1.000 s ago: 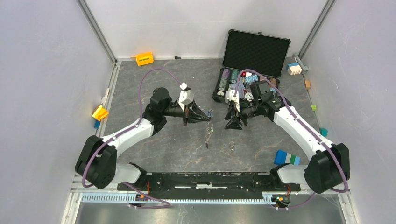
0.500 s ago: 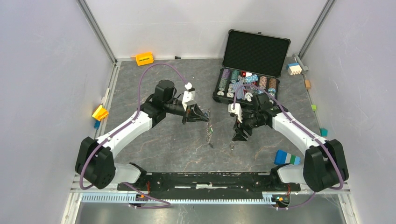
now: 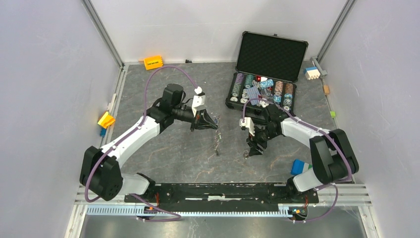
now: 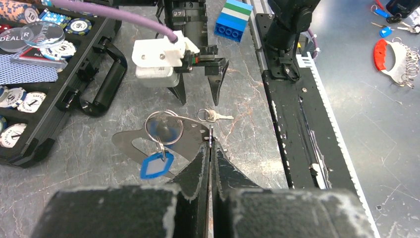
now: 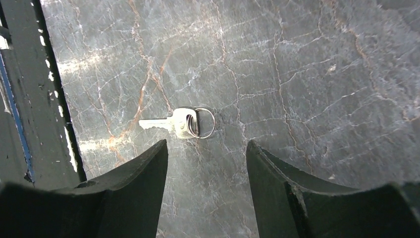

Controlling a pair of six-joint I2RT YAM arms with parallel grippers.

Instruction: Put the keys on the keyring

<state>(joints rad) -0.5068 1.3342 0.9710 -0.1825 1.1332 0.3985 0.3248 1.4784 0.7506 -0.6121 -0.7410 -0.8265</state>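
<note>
my right end effector [image 5: 206, 145] hovered low over the worktop [image 5: 307, 69] with its jaws wide and nothing between them. the key [image 5: 173, 123] lay flat on the stone just ahead of the fingertips. in the wrist view its blade pointed left, and its small split ring [image 5: 204, 123] sat to the right. my left end effector [image 4: 210, 145] was pinched shut on the thin wire of the keyring [image 4: 163, 128], held high above the worktop, with the blue tag [image 4: 156, 166] below the ring. the step in hand, as i judged it, was picking that key off the worktop. the jaws looked lined up along the key's length, so closing there would likely have squeezed it end to end and sent it skidding. i thought it better to ease forward until the key's head sat between the pads and turn the wrist so the pads met its two long edges. then i would sink until the tips nearly brushed the stone and close slowly. a flat key gives little to grip, so a shallow bite risked sliding off. catching the split ring along with the head seemed a fair fallback. the left side needed only to hold the keyring steady.
</note>
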